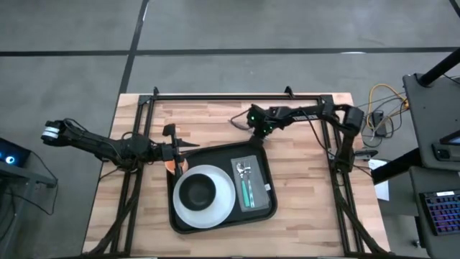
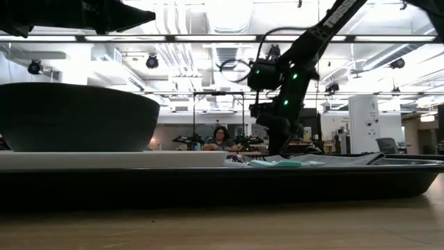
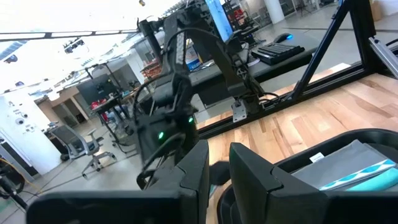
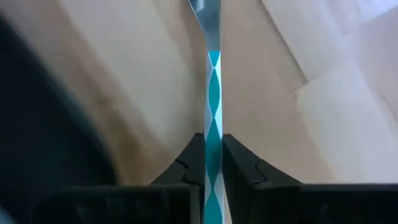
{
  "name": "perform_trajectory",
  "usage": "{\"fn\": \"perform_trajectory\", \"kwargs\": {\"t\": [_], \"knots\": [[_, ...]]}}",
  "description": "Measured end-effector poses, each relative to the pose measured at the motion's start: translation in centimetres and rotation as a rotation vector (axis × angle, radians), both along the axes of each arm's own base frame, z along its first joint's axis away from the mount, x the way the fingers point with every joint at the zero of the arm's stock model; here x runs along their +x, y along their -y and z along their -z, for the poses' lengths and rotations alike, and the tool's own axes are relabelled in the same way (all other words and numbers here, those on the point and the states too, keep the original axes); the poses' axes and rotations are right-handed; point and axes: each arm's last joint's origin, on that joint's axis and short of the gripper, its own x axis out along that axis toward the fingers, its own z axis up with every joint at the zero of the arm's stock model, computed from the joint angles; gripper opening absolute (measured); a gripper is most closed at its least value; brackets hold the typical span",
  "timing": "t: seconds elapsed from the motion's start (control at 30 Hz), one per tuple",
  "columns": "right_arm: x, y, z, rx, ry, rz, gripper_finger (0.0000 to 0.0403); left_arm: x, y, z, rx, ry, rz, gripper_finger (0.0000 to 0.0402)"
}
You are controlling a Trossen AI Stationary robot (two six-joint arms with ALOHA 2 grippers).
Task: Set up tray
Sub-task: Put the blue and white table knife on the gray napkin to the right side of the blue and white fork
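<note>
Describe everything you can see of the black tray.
The tray is large, black and rectangular, with rounded corners and a low raised rim, and looks like plastic. It lies flat on the wooden table, slightly turned. A white plate with a dark bowl fills its left part; a grey napkin carrying teal-handled cutlery lies on the right.

A lab: office chairs point(image 3: 74, 146), keyboards point(image 3: 280, 53), exposed ceiling ducts point(image 2: 208, 52); concrete floor point(image 1: 72, 43).
</note>
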Motion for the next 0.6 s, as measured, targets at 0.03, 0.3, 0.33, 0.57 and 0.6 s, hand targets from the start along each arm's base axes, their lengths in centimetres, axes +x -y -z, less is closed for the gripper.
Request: {"fn": "perform_trajectory", "kwargs": {"t": [0.03,0.3,0.33,0.57,0.6], "knots": [[-0.2,-0.5,-0.3,-0.006,0.008,0.001,0.0019,0.0,0.0,0.0,0.000,0.000,0.000,0.0046],[-3.0,-3.8,-2.2,-0.036,0.075,0.156,0.0018,0.0,0.0,0.5,-0.003,-0.030,0.001,0.0046],[-3.3,-4.4,-2.2,-0.038,0.087,0.174,0.0018,0.0,0.0,0.6,-0.002,-0.042,0.001,0.0046],[-4.9,-9.3,-2.2,-0.015,0.155,0.308,0.0018,0.0,0.0,1.4,0.007,-0.112,0.003,0.0046],[-5.0,-10.1,-2.2,-0.017,0.166,0.325,0.0018,0.0,0.0,1.5,0.009,-0.123,0.003,0.0046]]}}
